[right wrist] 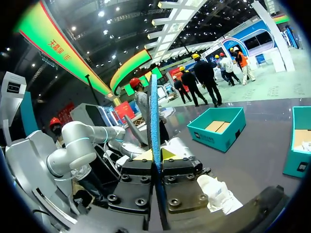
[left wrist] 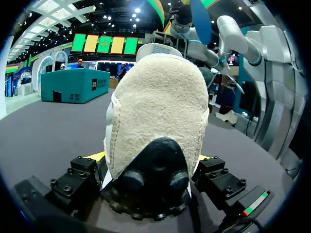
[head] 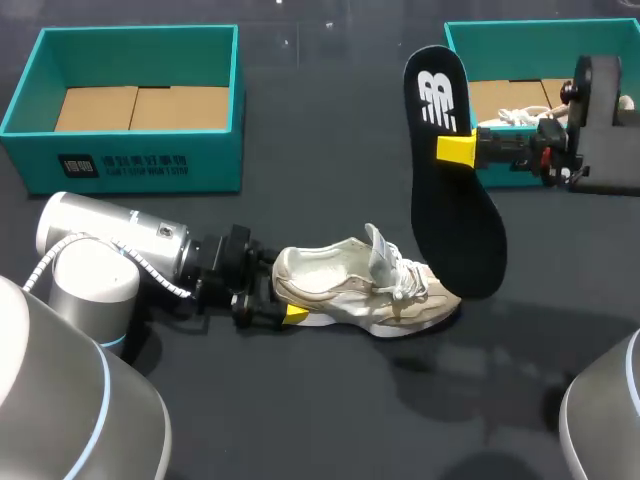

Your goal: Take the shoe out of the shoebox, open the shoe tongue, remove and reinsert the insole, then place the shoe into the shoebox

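Observation:
A beige shoe (head: pixel 360 290) stands on its sole on the dark table, toe to the right, tongue pulled up. My left gripper (head: pixel 283 290) is at its heel; in the left wrist view the heel (left wrist: pixel 158 111) fills the gap between the wide-set fingers (left wrist: pixel 150 160) and touches both. My right gripper (head: pixel 458 150) is shut on the edge of a black insole (head: pixel 450 200), which it holds upright over the shoe's toe. In the right wrist view the insole (right wrist: pixel 154 121) stands edge-on between the closed fingers (right wrist: pixel 158 167), with the shoe (right wrist: pixel 218 194) below.
A teal shoebox (head: pixel 130 160) with a bare cardboard floor stands at the back left. A second teal shoebox (head: pixel 540 25) at the back right holds white shoelaces (head: pixel 515 115), partly hidden by my right arm.

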Controlling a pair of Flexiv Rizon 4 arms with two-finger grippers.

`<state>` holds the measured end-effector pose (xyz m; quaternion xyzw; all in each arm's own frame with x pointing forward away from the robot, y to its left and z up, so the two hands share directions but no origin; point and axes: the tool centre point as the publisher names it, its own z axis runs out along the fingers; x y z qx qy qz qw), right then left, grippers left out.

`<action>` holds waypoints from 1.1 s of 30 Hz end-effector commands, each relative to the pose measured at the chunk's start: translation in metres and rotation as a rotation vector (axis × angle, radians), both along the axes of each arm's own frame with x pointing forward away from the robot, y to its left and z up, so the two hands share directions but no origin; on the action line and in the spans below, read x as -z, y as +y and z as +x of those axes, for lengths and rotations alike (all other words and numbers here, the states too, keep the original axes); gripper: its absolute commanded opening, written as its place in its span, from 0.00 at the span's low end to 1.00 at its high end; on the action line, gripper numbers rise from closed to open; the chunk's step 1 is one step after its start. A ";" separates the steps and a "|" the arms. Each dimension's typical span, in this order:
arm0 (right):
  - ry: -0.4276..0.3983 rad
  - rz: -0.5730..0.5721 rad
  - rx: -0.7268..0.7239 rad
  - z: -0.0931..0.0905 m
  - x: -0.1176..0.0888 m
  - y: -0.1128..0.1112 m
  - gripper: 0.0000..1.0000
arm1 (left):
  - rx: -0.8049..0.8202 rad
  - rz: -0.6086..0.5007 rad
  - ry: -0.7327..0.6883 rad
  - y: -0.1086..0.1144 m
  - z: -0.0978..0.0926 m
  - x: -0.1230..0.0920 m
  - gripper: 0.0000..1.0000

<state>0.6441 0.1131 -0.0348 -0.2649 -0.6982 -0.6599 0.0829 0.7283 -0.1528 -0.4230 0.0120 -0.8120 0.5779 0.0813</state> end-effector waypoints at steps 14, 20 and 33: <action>-0.090 0.093 0.060 -0.028 0.022 -0.007 0.00 | -0.001 0.001 0.000 -0.002 0.000 0.005 0.00; -0.121 0.120 0.068 -0.027 0.020 -0.007 0.00 | -0.001 0.001 0.000 -0.002 0.000 0.005 0.00; -0.124 0.126 0.052 -0.026 0.019 -0.004 0.00 | -0.001 0.001 0.000 -0.002 0.000 0.005 0.00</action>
